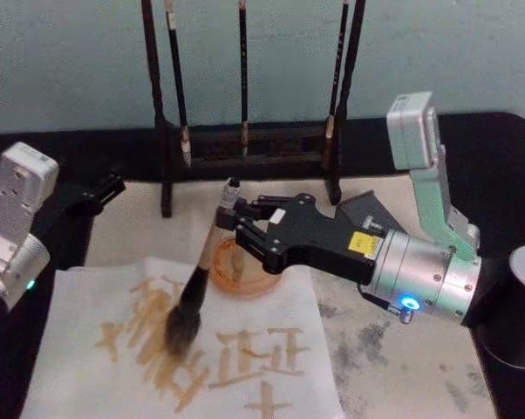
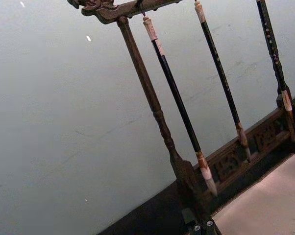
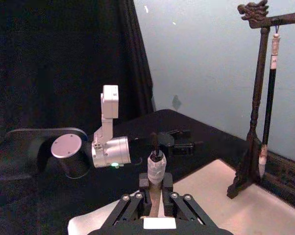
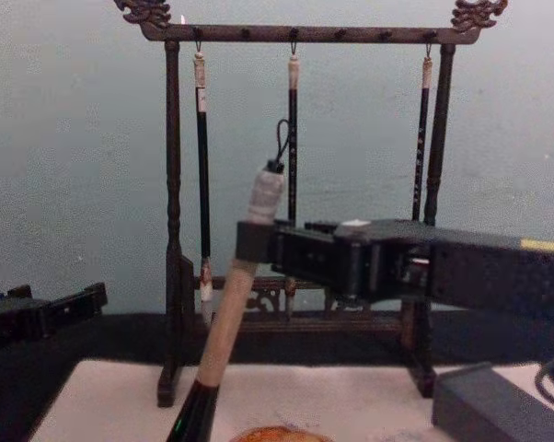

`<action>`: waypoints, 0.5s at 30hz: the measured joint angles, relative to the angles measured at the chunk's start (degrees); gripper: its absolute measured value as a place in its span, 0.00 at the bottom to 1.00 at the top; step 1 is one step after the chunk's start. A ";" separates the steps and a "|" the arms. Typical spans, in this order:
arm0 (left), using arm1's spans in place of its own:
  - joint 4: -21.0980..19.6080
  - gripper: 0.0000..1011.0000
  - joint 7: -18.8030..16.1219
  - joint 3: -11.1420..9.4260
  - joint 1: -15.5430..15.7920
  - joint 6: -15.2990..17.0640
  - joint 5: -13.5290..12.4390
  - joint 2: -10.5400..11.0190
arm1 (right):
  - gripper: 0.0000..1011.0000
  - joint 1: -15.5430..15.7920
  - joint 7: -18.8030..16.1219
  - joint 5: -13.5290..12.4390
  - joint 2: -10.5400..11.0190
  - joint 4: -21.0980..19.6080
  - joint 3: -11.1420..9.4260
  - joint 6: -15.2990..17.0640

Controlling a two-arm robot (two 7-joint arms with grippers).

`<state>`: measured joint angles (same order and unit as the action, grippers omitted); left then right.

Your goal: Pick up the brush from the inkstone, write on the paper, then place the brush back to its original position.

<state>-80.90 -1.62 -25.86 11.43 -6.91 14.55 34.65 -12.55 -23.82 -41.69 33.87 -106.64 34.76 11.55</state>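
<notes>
1. Brush (image 1: 206, 262): held at a steep tilt, with the cap leaning toward the rack (image 1: 254, 144). The bristles are pressed onto the paper (image 1: 88, 297) near its middle, among tan strokes. The tilt is judged to let the tip drag a stroke.
2. Right gripper (image 1: 230, 229): pinched on the upper handle, just below the white cap, and reached in from the mat's (image 1: 132, 227) right edge. The high grip is judged to keep the fingers off the wet bristles.
3. Paper: laid over the mat's near left part. Several characters are written on it, so the writing step is judged to be in hand.
4. Inkstone (image 1: 367, 212): set toward the mat's far right, behind the right gripper, with nothing on it. It is judged to be kept free for the brush's return.
5. Dish (image 1: 236, 271): orange, set at the paper's far edge, just beside the handle.
6. Rack: stood along the mat's far edge, with three thin brushes hung from it.
7. Left gripper (image 1: 105, 188): parked off the mat's left edge, well apart from the brush. It is fully open.
</notes>
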 joint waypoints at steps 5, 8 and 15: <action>0.00 0.99 0.00 0.00 0.00 0.00 0.00 0.00 | 0.15 0.34 -0.14 0.30 -0.53 0.85 -0.41 0.05; 0.00 0.99 0.00 0.00 0.00 0.00 0.00 0.00 | 0.15 0.62 -0.13 0.50 -0.59 1.20 -0.73 0.10; 0.00 0.99 0.00 0.00 0.00 0.00 0.00 0.00 | 0.15 1.40 0.07 0.75 -0.27 1.62 -1.89 0.23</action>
<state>-80.90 -1.62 -25.86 11.43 -6.91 14.55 34.65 -11.15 -23.75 -40.94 33.59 -105.01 32.87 11.78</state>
